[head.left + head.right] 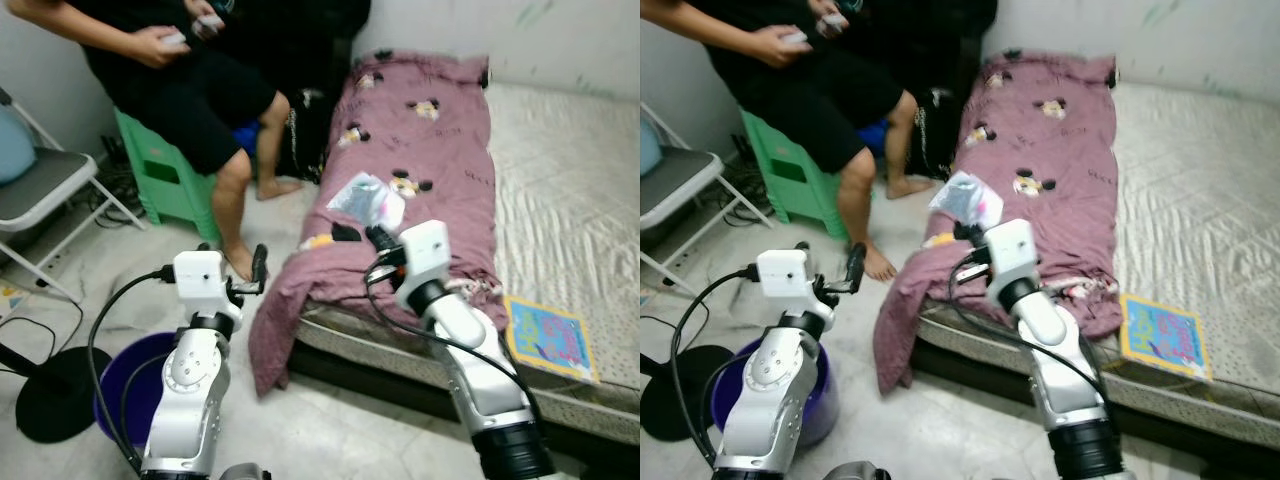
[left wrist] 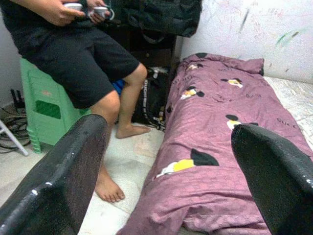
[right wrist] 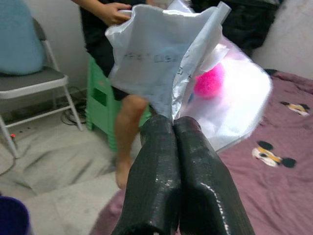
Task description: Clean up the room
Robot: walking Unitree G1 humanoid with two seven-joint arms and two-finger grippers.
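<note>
My right gripper point(image 1: 358, 235) is shut on a crumpled clear and silver plastic bag point(image 1: 368, 198), held up above the purple blanket point(image 1: 430, 150) on the bed. In the right wrist view the closed fingers point(image 3: 173, 161) pinch the bag point(image 3: 166, 58), which has something pink point(image 3: 209, 82) inside. My left gripper point(image 1: 255, 270) stands open over the floor beside the bed, with nothing between its fingers point(image 2: 63, 176). A blue bucket point(image 1: 135, 385) sits on the floor under my left arm.
A person point(image 1: 190, 90) sits on a green stool point(image 1: 160, 175) by the bed, with bare feet on the floor. A folding chair point(image 1: 40, 195) stands at the left, a black fan base point(image 1: 50, 395) beside the bucket. A colourful book point(image 1: 550, 338) lies on the mattress point(image 1: 570, 190).
</note>
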